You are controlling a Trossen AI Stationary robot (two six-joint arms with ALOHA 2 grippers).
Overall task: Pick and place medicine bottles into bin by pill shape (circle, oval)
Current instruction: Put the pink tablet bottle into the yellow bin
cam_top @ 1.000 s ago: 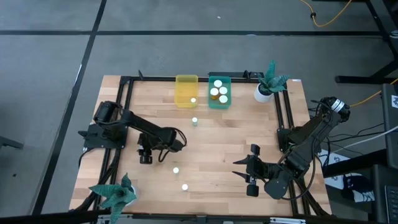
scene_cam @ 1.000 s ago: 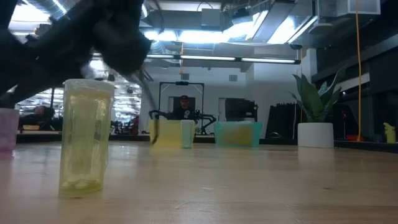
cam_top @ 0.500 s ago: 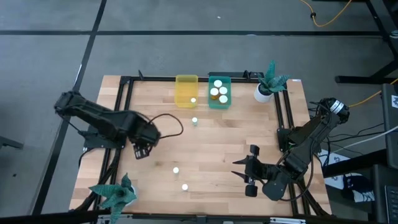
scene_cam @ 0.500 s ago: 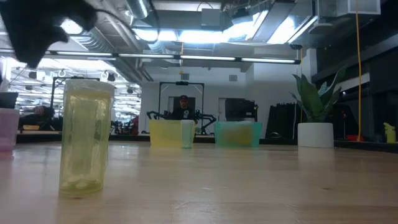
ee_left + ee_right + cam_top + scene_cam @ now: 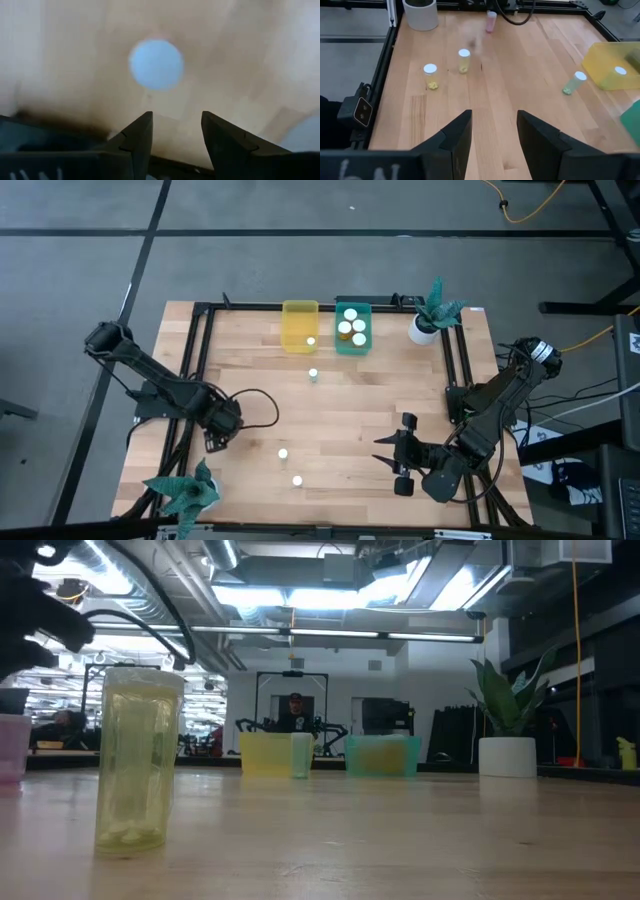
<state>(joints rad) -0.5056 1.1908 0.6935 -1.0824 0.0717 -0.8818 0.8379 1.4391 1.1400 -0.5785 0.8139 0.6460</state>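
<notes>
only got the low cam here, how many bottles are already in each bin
Observer: The yellow bin holds one bottle. The teal bin holds four bottles.
Operator: cant find the left gripper, where is it
Observer: The left gripper is at the table's left edge, open. A white cap lies just ahead of its fingers in the left wrist view.
Operator: and the right one
Observer: The right gripper hangs open over the table's right side, far from the bins, holding nothing.
</notes>
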